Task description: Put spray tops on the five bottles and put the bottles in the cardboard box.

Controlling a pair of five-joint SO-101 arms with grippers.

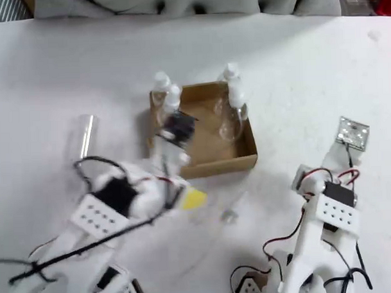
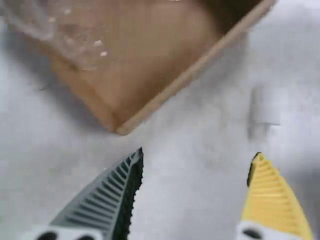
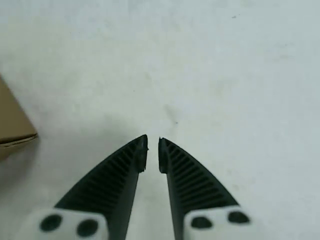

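Observation:
The cardboard box (image 1: 209, 162) stands mid-table with several clear bottles in it, each with a white spray top, such as one (image 1: 160, 90) at its far left corner and another (image 1: 235, 116) on its right side. One more clear bottle (image 1: 85, 135) lies on the table left of the box. A loose spray top (image 1: 229, 213) lies in front of the box, faint in the left wrist view (image 2: 260, 112). My left gripper (image 2: 199, 152) hangs open over bare table beside the box corner (image 2: 117, 127); its yellow finger (image 1: 194, 198) shows from above. My right gripper (image 3: 152, 150) is shut on nothing.
The right arm (image 1: 332, 209) sits at the front right, well clear of the box, whose corner (image 3: 12, 125) shows in the right wrist view. Arm cables (image 1: 87, 166) trail over the front left. White table (image 1: 308, 65) stretches open behind and right of the box.

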